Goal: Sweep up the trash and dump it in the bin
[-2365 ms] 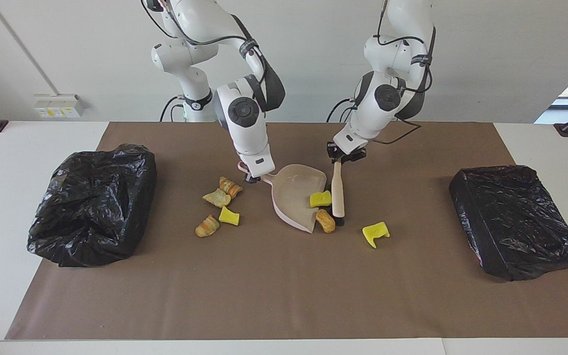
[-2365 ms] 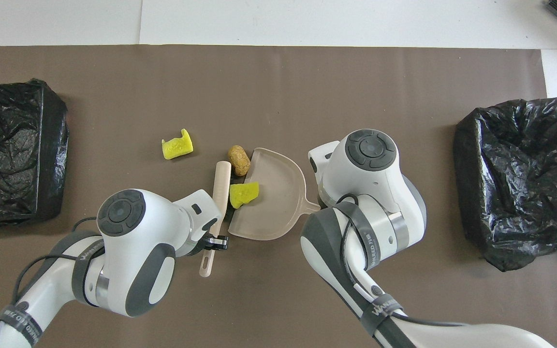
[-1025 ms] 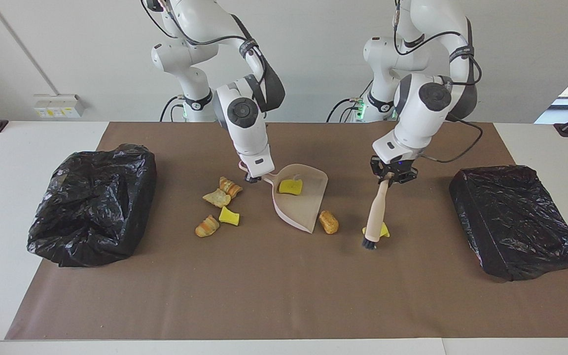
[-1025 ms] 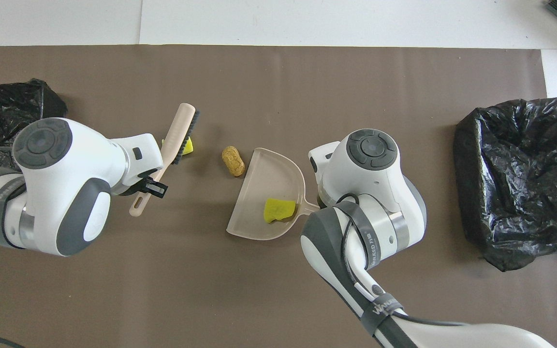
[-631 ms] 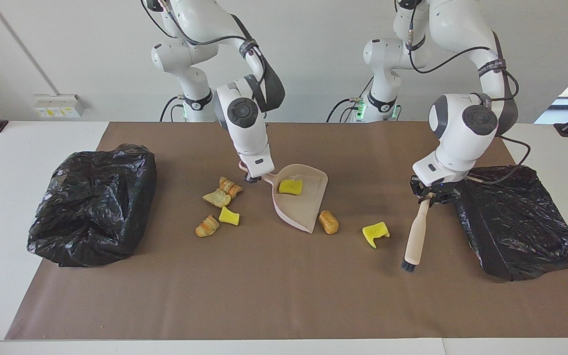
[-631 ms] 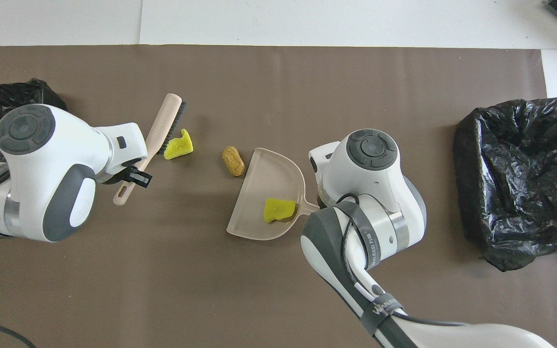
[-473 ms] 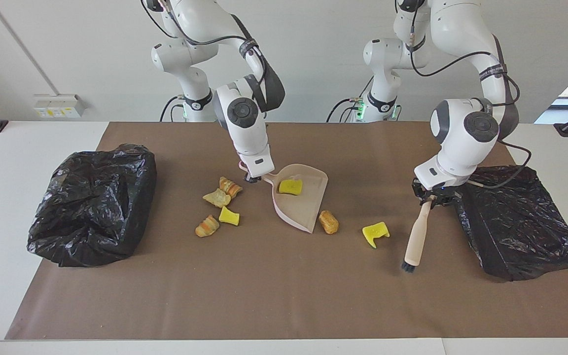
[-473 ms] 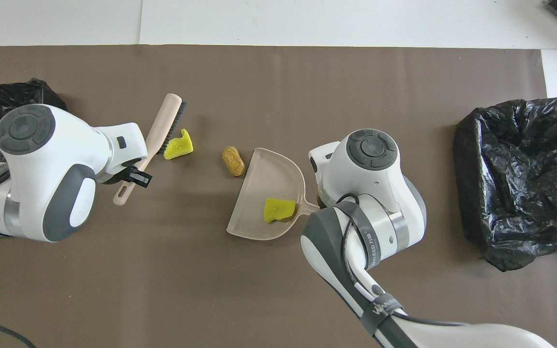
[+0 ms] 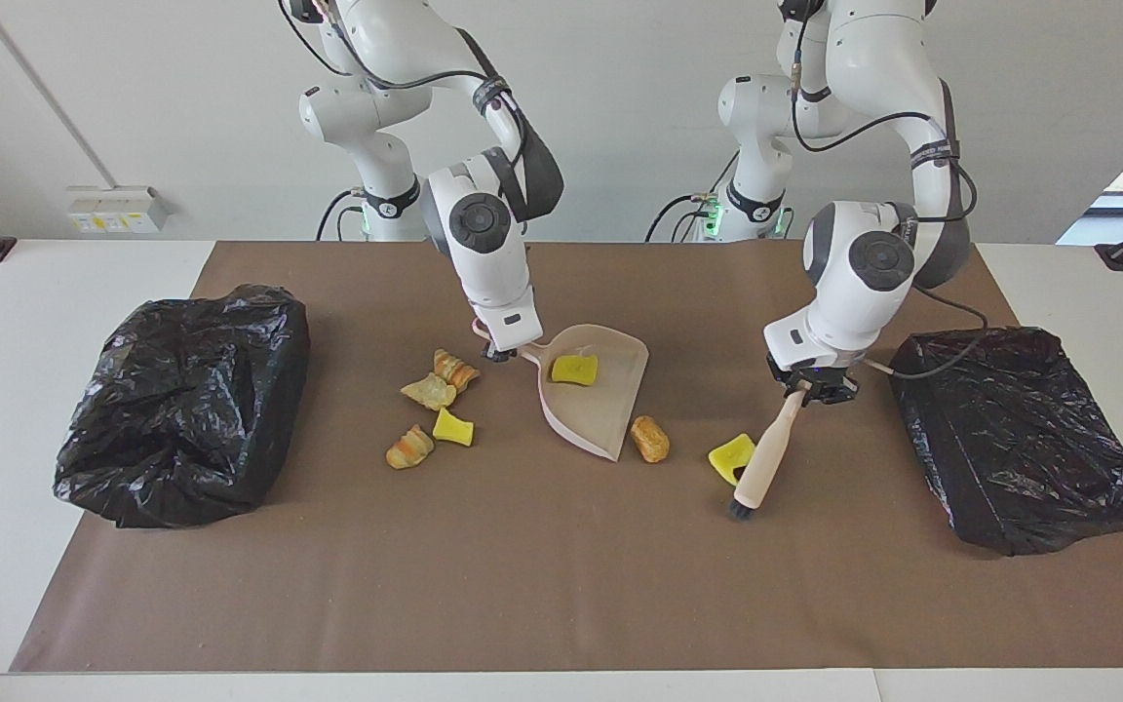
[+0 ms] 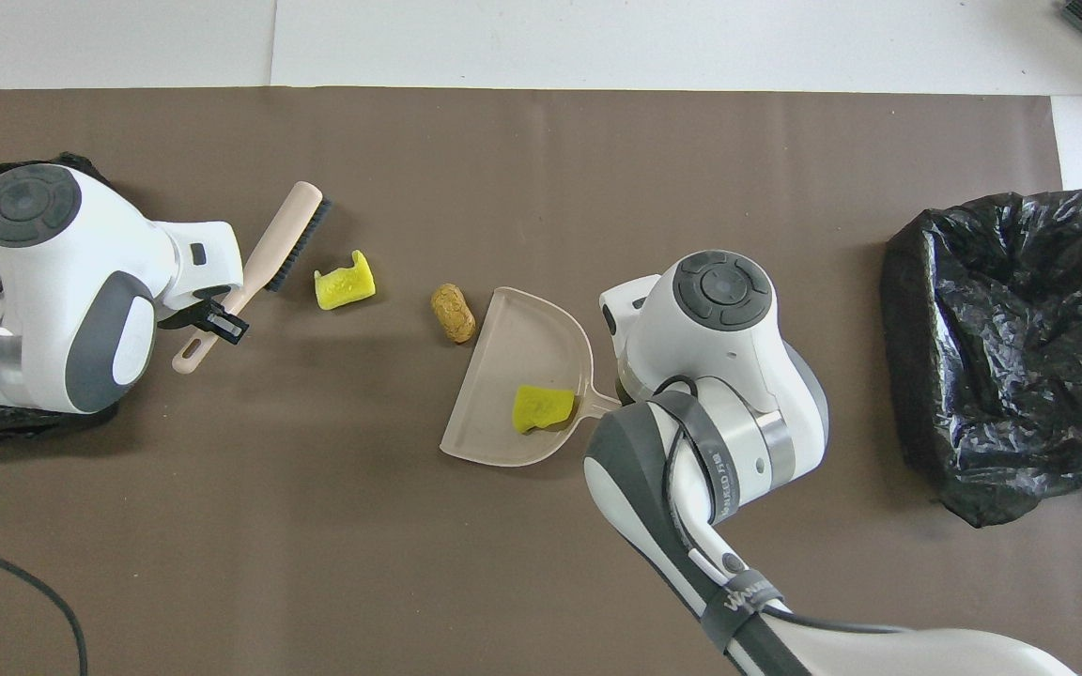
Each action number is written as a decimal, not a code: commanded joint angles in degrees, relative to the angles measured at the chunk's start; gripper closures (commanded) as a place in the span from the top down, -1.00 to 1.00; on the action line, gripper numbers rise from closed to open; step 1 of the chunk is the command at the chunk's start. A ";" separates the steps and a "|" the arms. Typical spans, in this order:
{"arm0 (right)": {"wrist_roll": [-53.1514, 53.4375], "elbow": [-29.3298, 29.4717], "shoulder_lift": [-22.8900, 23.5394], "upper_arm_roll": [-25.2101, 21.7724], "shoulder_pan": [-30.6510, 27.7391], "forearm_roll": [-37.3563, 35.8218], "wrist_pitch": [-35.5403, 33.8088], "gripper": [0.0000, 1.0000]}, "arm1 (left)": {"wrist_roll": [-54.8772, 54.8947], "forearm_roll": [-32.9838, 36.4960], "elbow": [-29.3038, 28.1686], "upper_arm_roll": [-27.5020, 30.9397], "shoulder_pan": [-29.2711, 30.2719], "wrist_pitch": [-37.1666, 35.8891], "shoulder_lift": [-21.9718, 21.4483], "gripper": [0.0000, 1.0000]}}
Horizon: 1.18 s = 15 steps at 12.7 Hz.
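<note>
My right gripper (image 9: 498, 353) is shut on the handle of the pale pink dustpan (image 9: 600, 405) (image 10: 513, 357), whose lip rests on the mat. One yellow wedge (image 9: 574, 369) (image 10: 541, 408) lies in the pan. A brown lump (image 9: 649, 439) (image 10: 453, 312) sits just outside the lip. My left gripper (image 9: 808, 385) (image 10: 217, 319) is shut on the beige brush (image 9: 764, 458) (image 10: 278, 242). The brush slants down, and its bristle end is by another yellow wedge (image 9: 729, 453) (image 10: 346, 284). Several more bits of trash (image 9: 432, 409) lie beside the pan, toward the right arm's end.
A black-bagged bin (image 9: 186, 400) (image 10: 1011, 347) stands at the right arm's end of the brown mat. Another black-bagged bin (image 9: 1020, 434) stands at the left arm's end, mostly covered by the left arm in the overhead view.
The left gripper swung the brush out toward the left arm's bin, then back in against the loose yellow wedge. The right gripper and the dustpan have stayed still.
</note>
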 commanded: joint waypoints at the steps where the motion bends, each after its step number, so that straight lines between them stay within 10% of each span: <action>1: 1.50 -0.80 -1.04 0.40 -0.51 0.76 -0.74 -1.00 | -0.18 -0.57 -5.61 0.59 -5.06 0.22 -4.83 -1.00; 8: 1.50 -0.80 -1.04 0.40 -0.51 0.76 -0.74 -1.00 | -12.20 -2.86 -8.53 0.59 -19.57 -0.57 -8.44 -1.00; 15: 1.50 -0.72 -1.04 0.40 -0.51 0.76 -0.83 -1.00 | -16.70 -2.95 -6.15 1.38 -15.10 -7.16 -12.47 -1.00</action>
